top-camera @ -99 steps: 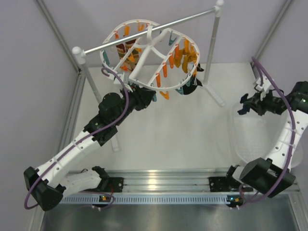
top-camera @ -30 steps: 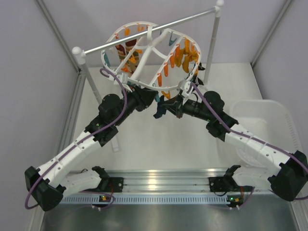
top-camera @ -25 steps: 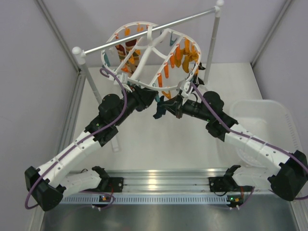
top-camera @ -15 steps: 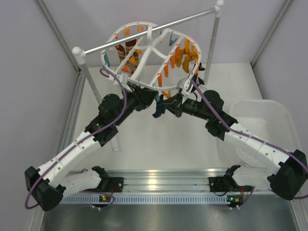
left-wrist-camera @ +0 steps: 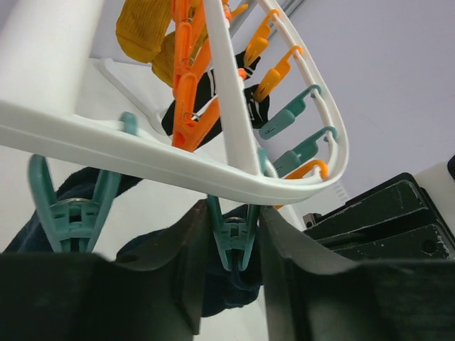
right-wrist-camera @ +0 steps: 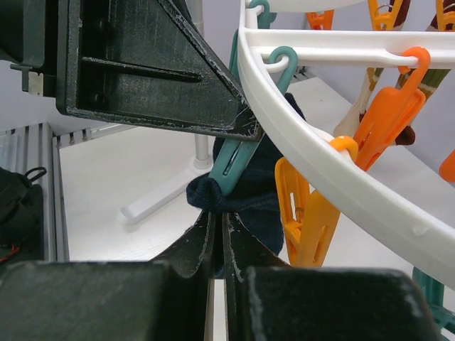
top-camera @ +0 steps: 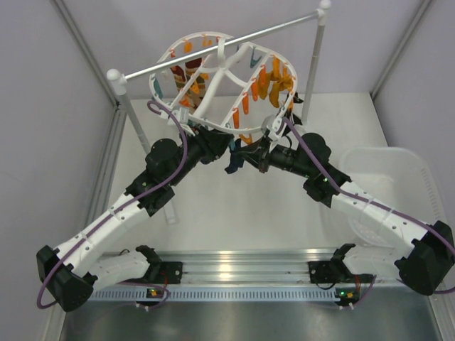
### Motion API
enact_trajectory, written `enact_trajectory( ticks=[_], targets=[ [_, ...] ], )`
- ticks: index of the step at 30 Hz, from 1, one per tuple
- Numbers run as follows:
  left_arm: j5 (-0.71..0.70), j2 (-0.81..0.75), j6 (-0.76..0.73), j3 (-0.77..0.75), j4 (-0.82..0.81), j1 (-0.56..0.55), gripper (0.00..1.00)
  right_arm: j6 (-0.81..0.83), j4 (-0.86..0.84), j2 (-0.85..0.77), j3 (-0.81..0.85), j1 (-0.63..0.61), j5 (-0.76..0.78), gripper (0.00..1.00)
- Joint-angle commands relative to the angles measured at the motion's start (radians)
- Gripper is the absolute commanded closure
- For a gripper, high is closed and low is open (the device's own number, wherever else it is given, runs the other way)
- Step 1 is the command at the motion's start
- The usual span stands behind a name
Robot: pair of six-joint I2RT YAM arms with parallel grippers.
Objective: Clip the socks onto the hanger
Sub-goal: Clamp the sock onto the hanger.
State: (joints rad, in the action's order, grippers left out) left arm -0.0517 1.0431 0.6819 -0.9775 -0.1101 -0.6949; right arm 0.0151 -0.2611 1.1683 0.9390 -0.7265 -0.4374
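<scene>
The white oval hanger [top-camera: 213, 78] hangs from the rod, with orange and teal clips around its ring [left-wrist-camera: 178, 160]. My left gripper [top-camera: 226, 145] is under the near rim, and its fingers [left-wrist-camera: 192, 234] squeeze the handles of a teal clip [left-wrist-camera: 234, 245]. My right gripper [top-camera: 247, 153] faces it, shut on the edge of a dark navy sock [right-wrist-camera: 256, 188]. The sock's edge is held up at the tip of that teal clip [right-wrist-camera: 231, 167]. The rest of the sock [top-camera: 233, 165] hangs below. A second dark sock [top-camera: 288, 124] hangs at the hanger's right rim.
The white-and-metal rod stand [top-camera: 213, 44] carries the hanger; its posts and feet stand left and right. A mustard sock [top-camera: 279, 84] and a striped sock [top-camera: 188, 74] hang on the ring. A clear plastic bin [top-camera: 398, 192] sits at the right. An orange clip [right-wrist-camera: 306, 213] hangs beside the sock.
The right arm swung from over the bin at the right to the hanger with the sock. Over the last second it held nearly still. The left arm stayed put.
</scene>
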Motion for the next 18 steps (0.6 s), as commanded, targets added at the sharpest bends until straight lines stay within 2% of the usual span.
enact_trajectory(
  ticks=[1,5,10,14,18],
  targets=[
    [-0.050,-0.003,-0.001,-0.001,-0.016,0.011,0.62,-0.009,-0.056,-0.002,0.064,-0.024,0.006,1.00],
    [-0.053,-0.026,-0.019,0.002,-0.019,0.012,0.41,-0.009,-0.050,0.002,0.060,-0.024,0.015,1.00],
    [-0.017,-0.081,-0.044,0.023,-0.034,0.011,0.28,-0.007,-0.040,0.014,0.063,-0.024,0.026,1.00],
    [0.021,-0.144,-0.068,0.040,0.010,0.011,0.05,0.002,-0.014,0.021,0.081,-0.022,0.038,1.00],
    [0.047,-0.215,-0.105,0.072,0.087,0.011,0.02,0.022,0.028,0.016,0.093,-0.022,0.057,1.00]
  ],
)
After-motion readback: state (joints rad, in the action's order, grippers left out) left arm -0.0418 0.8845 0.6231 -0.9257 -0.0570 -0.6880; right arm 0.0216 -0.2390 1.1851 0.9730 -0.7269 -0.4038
